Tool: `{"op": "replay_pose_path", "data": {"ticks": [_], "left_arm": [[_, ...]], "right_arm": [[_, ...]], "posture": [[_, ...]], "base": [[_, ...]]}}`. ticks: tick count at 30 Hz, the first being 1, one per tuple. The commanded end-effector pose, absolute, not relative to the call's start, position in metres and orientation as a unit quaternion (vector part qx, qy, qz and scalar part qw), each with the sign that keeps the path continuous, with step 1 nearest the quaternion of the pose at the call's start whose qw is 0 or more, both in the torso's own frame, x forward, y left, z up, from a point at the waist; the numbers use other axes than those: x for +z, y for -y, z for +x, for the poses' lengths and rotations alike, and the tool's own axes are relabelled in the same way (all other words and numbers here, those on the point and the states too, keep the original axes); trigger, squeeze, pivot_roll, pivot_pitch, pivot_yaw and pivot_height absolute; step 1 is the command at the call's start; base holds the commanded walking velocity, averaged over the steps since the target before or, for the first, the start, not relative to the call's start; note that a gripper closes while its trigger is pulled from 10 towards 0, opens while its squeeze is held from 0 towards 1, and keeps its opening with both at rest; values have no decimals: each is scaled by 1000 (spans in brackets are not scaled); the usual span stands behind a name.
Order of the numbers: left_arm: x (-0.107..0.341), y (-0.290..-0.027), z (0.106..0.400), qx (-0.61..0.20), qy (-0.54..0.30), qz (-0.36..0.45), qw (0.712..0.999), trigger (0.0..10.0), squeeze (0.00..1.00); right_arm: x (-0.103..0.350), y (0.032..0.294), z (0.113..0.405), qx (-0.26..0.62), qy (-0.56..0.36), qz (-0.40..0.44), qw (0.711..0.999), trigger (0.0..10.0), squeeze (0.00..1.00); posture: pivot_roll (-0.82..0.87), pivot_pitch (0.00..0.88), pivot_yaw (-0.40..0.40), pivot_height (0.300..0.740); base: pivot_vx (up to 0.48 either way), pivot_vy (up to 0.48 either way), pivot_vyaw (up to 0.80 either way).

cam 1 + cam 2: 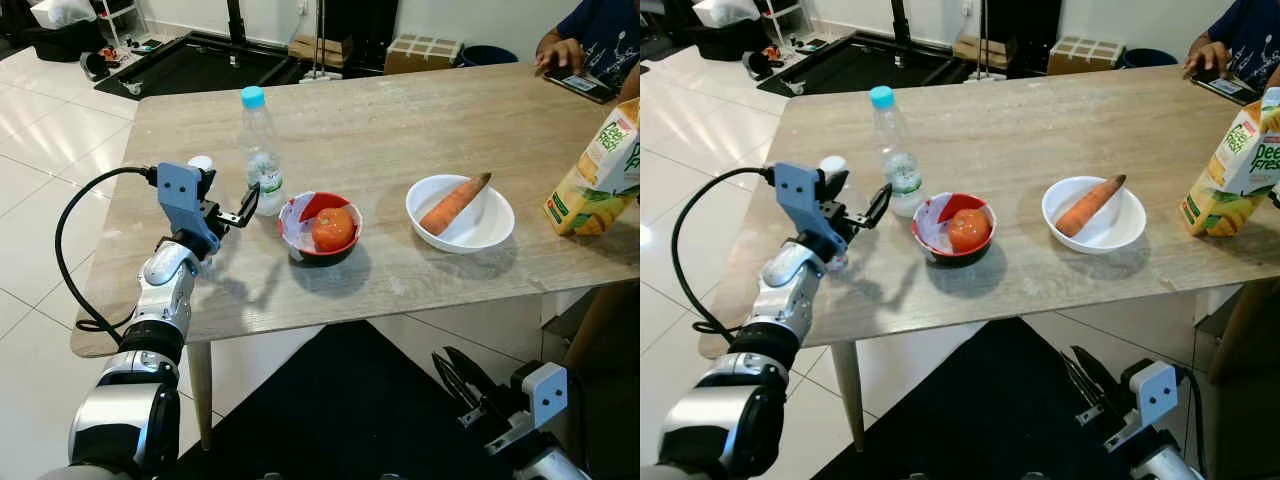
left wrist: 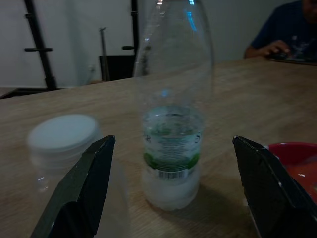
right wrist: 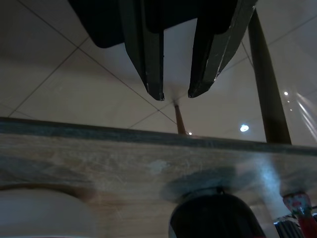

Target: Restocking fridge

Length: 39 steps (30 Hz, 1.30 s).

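A clear water bottle (image 1: 262, 150) with a blue cap stands upright on the wooden table (image 1: 400, 130). My left gripper (image 1: 245, 205) is open just to its left, at label height, not touching it. In the left wrist view the bottle (image 2: 171, 148) stands a little beyond the two spread fingers (image 2: 84, 188). A small clear container with a white cap (image 1: 200, 162) sits beside that gripper. My right gripper (image 1: 452, 368) is just in front of the table's front edge, fingers close together and holding nothing.
Right of the bottle is a red bowl (image 1: 300, 248) holding a tomato (image 1: 333, 228). Further right, a white bowl (image 1: 480, 235) holds a carrot (image 1: 455, 203). A juice carton (image 1: 600, 175) stands at the right edge. A person (image 1: 590, 40) sits at the far corner with a phone (image 1: 580, 85).
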State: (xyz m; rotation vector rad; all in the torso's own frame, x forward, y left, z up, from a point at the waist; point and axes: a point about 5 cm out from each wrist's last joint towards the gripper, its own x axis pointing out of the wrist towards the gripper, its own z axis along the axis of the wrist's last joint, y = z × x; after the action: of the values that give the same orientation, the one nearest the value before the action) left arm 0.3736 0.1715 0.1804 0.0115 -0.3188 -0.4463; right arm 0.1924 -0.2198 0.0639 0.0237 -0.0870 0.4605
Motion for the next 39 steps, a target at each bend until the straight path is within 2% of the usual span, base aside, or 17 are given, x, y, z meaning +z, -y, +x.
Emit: {"op": "replay_pose_path", "data": {"ticks": [1,19,23,27,29,33,39], "left_arm": [[164,-166,370,-238,129,-8,963,10000,0],[185,-155,370,-311,168,-30,935,10000,0],[201,-161,367,-218,205,14,954,10000,0],[200,-159,361,-211,208,22,955,10000,0],[198,-156,355,-211,208,52,954,10000,0],[191,-160,351,-158,173,76,969,10000,0],[180,-162,340,-114,140,65,981,10000,0]], "right_arm": [[67,218,193,229,45,27,972,10000,0],[101,211,203,255,80,49,962,10000,0],[100,212,205,249,78,49,964,10000,0],[98,212,207,247,72,50,965,10000,0],[97,211,211,242,68,54,966,10000,0],[95,208,219,246,61,55,966,10000,0],[97,202,223,272,60,50,959,10000,0]], "posture": [[-156,159,56,740],[-153,161,61,740],[-156,157,66,740],[-152,157,62,740],[-151,157,60,740],[-144,157,53,740],[-137,158,45,740]], "base": [[0,0,0],[0,0,0],[0,0,0],[0,0,0],[0,0,0],[0,0,0],[0,0,0]]}}
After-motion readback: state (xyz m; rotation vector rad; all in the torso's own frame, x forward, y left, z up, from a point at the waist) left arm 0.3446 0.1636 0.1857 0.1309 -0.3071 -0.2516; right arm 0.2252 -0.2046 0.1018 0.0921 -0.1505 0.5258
